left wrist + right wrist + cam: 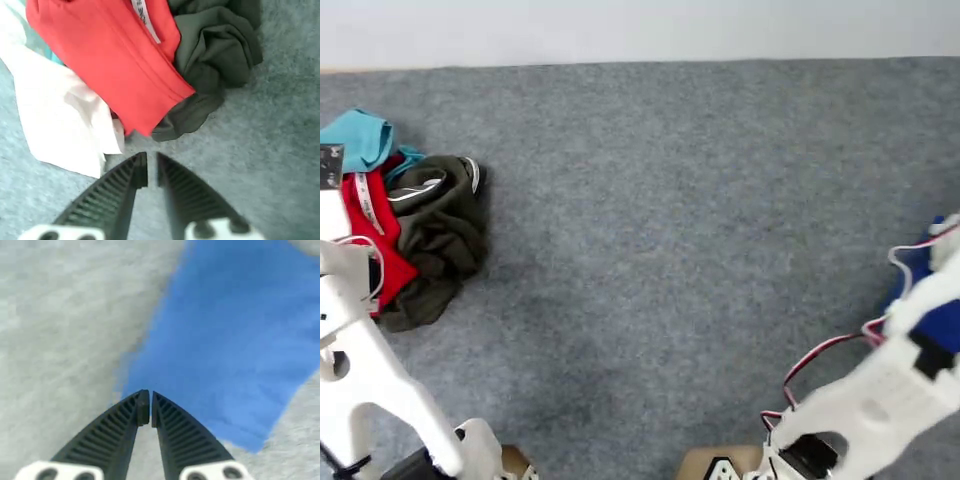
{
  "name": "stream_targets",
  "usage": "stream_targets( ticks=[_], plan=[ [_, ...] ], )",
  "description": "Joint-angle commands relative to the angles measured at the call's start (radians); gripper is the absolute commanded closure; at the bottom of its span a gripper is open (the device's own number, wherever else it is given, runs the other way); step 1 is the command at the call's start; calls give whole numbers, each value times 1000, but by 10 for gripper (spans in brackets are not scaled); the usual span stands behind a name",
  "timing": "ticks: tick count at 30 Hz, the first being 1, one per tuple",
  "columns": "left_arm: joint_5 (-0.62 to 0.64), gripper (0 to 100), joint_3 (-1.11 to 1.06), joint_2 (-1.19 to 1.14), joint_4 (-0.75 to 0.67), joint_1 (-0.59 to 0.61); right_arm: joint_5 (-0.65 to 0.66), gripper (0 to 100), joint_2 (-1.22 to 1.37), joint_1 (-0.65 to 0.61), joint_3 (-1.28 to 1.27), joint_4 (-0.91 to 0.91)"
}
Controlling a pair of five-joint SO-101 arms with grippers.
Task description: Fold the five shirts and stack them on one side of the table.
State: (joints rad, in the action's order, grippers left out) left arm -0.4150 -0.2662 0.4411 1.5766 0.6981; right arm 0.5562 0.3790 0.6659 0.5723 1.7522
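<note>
Both arms white plastic: left arm (360,370) at 8 o'clock, right arm (890,390) at 4 o'clock w/ red-white cables (825,352) looping off it. On left end effector (151,167) and right end effector (147,407): black ribbed fingers (120,190), white bases w/ dark screw holes.

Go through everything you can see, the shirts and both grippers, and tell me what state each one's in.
red shirt: unfolded, rumpled
olive shirt: crumpled
white shirt: unfolded, partly under the red shirt
teal shirt: bunched up
blue shirt: partly lifted, alone
left gripper: slightly open, empty
right gripper: shut, holding the blue shirt
</note>
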Motion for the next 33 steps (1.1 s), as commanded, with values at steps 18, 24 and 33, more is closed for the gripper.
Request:
stream_targets(
  ticks=[18,24,33],
  plan=[
    [-302,826,45,-325,-402,190,-213,989,-516,-143,-678,42],
    [-302,826,145,-453,-466,175,-253,989,-516,-145,-703,44],
    [-330,826,311,-539,-462,235,-279,989,-516,-148,-703,44]
  ],
)
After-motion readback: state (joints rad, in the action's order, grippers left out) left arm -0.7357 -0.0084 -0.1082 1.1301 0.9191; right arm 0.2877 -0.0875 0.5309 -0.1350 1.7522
